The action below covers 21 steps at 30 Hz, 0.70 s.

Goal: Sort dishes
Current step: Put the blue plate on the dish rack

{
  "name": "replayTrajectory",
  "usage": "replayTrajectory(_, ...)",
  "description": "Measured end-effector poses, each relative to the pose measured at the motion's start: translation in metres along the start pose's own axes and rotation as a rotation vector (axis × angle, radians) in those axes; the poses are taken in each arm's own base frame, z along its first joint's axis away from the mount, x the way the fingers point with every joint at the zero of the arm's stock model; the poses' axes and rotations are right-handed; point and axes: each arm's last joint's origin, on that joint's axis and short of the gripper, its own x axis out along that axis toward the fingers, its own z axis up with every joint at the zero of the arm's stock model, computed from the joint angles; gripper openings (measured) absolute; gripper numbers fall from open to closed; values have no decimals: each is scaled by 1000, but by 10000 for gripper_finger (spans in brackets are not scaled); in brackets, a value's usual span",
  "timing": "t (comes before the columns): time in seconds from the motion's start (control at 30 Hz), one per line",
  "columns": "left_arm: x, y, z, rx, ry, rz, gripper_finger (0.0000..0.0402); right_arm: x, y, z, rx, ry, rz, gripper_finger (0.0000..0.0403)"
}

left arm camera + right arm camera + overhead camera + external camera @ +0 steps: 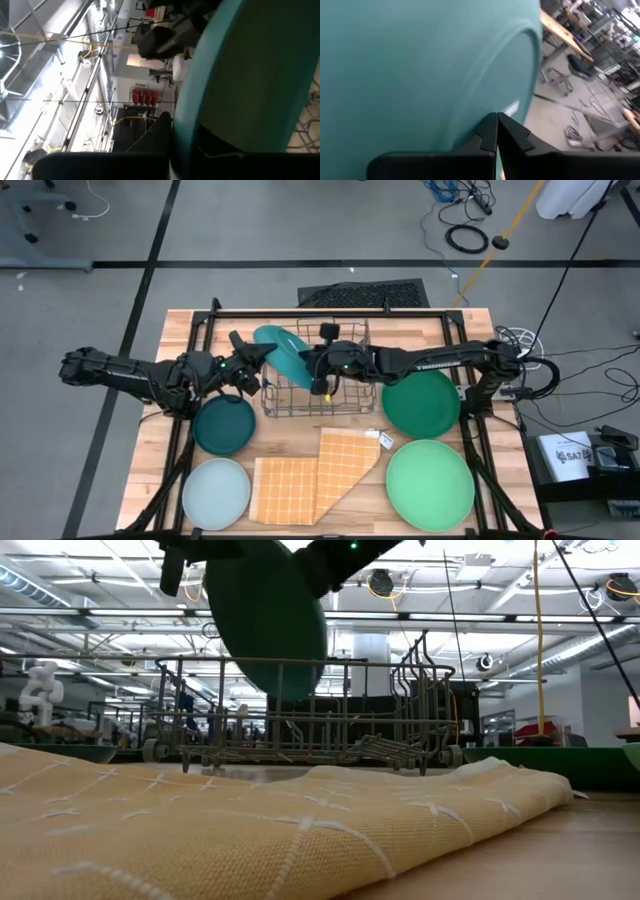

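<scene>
While both arms meet above the wire rack [318, 385], the teal-blue plate [283, 350] hangs on edge between them.
Left gripper [252, 366] pinches its rim, jaws narrow, right gripper shut against its face, likely steadying it for slotting.

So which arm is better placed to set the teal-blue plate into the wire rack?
Probably the left. The left gripper grips the teal-blue plate, held tilted above the wire rack. The right gripper also meets the plate over the rack, so both are close.
</scene>
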Motion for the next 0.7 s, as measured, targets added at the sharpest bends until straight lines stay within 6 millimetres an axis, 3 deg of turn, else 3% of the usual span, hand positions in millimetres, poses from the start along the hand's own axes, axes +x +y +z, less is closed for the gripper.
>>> replayTrajectory(0.23,0,0,0,-4,13,5,60,17,10,-4,23,-50,-4,0)
replayTrajectory(0.7,0,1,-1,-13,30,13,68,17,10,-3,77,-62,9,0)
